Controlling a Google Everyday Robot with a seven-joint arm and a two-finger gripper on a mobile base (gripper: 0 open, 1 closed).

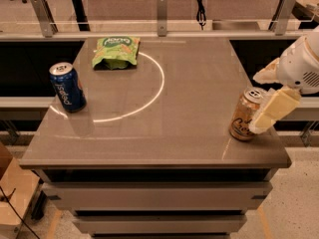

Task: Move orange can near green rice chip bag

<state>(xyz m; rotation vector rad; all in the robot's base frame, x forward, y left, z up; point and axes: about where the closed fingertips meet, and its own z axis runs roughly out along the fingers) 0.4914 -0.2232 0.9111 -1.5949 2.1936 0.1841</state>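
Note:
The orange can (242, 117) stands near the table's right front edge, pale orange-tan with dark lettering and a silver top. The green rice chip bag (116, 52) lies at the far left of the table, well away from the can. My gripper (265, 94) comes in from the right at the can. It is open: the near finger (273, 110) covers the can's right side and the far finger (265, 73) shows behind and to the right of the can. I cannot tell if either finger touches the can.
A blue Pepsi can (67, 86) stands at the table's left edge. A white ring (158, 88) of light is reflected in the grey tabletop (189, 83). A rail with metal posts (161, 6) runs behind the table. A cardboard box (12, 193) sits on the floor at lower left.

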